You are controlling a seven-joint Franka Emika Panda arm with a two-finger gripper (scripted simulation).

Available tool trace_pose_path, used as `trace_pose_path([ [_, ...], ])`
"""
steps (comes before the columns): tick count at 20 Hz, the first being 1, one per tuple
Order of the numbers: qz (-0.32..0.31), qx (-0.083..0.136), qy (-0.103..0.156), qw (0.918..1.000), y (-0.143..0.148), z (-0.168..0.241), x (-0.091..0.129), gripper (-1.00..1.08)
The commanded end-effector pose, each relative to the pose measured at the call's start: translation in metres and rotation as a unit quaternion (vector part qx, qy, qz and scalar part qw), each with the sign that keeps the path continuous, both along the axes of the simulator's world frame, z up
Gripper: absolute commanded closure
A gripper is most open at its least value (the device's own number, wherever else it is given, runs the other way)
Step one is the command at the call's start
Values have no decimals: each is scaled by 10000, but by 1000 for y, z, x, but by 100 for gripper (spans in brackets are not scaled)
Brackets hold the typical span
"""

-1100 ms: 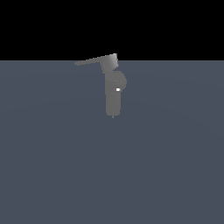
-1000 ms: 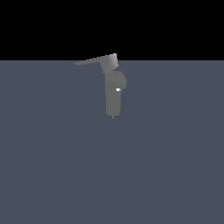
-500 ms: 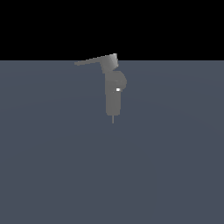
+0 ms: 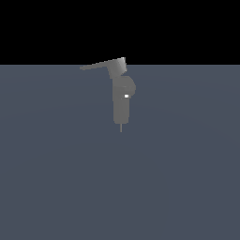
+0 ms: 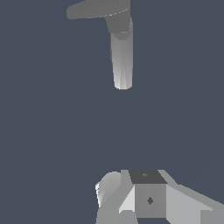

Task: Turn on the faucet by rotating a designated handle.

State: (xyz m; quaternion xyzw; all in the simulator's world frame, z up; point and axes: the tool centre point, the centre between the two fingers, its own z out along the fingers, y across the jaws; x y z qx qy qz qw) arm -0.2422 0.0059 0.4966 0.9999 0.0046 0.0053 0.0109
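Grey and matte throughout, the faucet (image 4: pixel 121 101) is seen in the exterior view standing upright on the dark slate table (image 4: pixel 120 187), near the far edge of that surface, with a small white square mark on its rounded side bulge and a thin pin at its lower end. From its blocky top cap the handle (image 4: pixel 99 65) is projected towards the exterior view's left, tapering to a point.

In the wrist view the faucet (image 5: pixel 121 57) and the handle (image 5: pixel 94 8) are shown well apart from the tool (image 5: pixel 131 197), of which only part of the pale body is visible. The fingertips are not shown, so whether it is wide or narrow cannot be told; nothing is seen held in it.

The fixture is judged rigid and fixed in place, so only the lever is expected to yield, by turning about the cap. The lever looks thin, flat and smooth, so slipping is thought possible. Contact is best made out along the lever, towards its tapered end, where the most turning leverage would be gained, and a sideways push may serve as well as a pinch.
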Motion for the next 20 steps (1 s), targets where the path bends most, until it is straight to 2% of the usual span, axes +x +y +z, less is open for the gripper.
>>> trace_pose_path([
  [1, -98, 37, 17, 9999, 1, 1, 5, 108],
  [11, -877, 278, 165, 9956, 7, 2, 47, 108],
  [15, -1358, 384, 270, 9896, 11, 0, 73, 108],
  [20, -1986, 475, 412, 9781, 17, -6, 108, 108],
])
